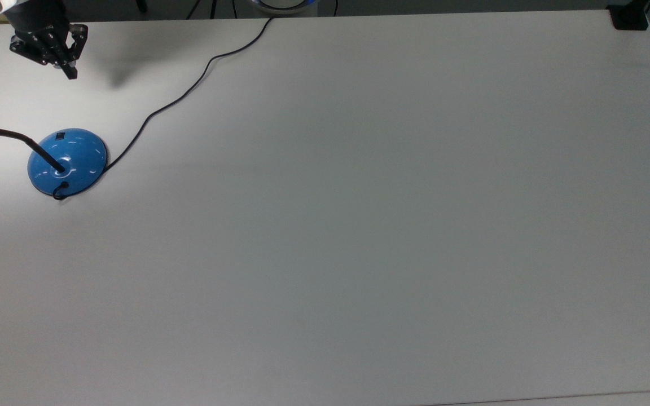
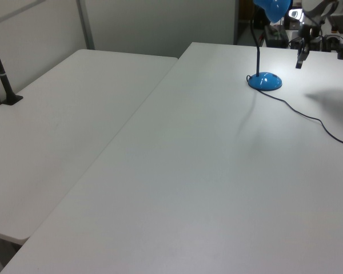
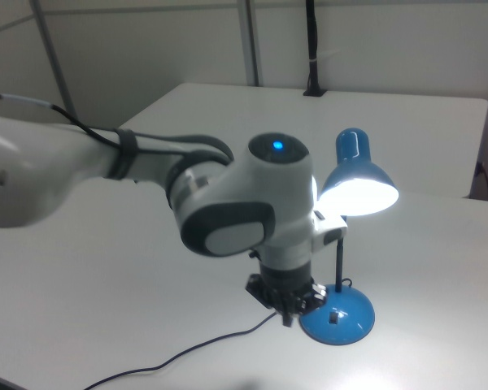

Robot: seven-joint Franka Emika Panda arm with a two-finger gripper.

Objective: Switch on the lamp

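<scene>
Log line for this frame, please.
lamp: lit, upright on table | gripper: shut, raised clear of lamp base | task: appears done
</scene>
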